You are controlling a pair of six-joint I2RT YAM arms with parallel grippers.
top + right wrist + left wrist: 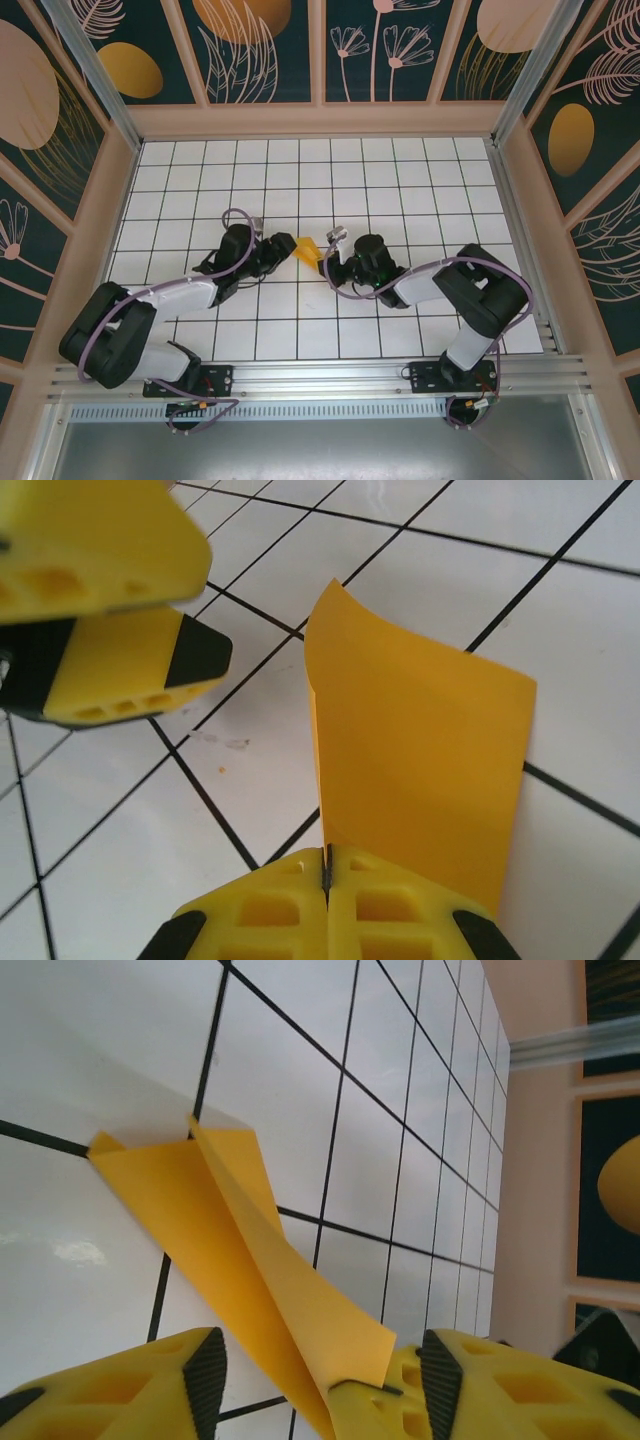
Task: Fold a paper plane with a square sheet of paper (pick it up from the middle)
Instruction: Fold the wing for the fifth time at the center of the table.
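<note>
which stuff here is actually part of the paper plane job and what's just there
Job:
- folded orange-yellow sheet of paper
- right claw, shut on its edge
- left claw, open, close by

Just there:
- grid table
- patterned walls

- Paper stands between left gripper and right gripper, blocking that gap.
- Bare table lies beyond and beside both arms.
- Walls close three sides.
</note>
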